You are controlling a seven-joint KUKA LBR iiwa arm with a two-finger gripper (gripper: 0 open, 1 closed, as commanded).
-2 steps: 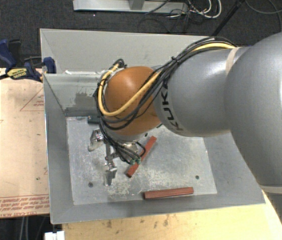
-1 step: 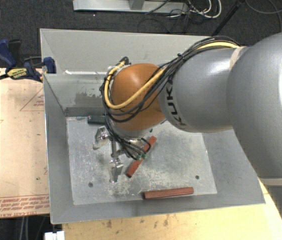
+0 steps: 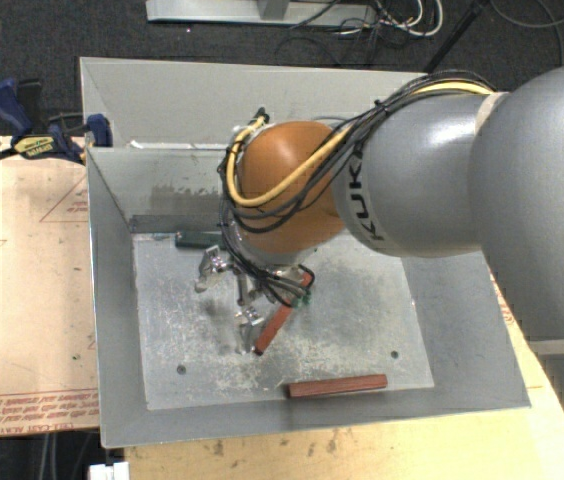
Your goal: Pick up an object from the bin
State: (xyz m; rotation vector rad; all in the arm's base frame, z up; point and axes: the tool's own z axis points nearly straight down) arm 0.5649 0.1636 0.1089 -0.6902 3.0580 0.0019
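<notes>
Red stick (image 3: 274, 326) lies slanted near the middle of the bin (image 3: 112, 298) floor. We see it just beside one finger of the claw (image 3: 229, 298), whose fingers stand wide apart and hold nothing. A brown bar (image 3: 337, 386) lies by the bin's near edge.

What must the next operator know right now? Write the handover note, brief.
Tool: open, holding nothing, low over the middle of the grey metal bin.
Things: slim red-orange stick lies right beside the tool; flat reddish-brown bar near the front wall; small dark piece by the back wall.
Done: nothing lifted.
Left: close on one thing, lift it out.
</notes>
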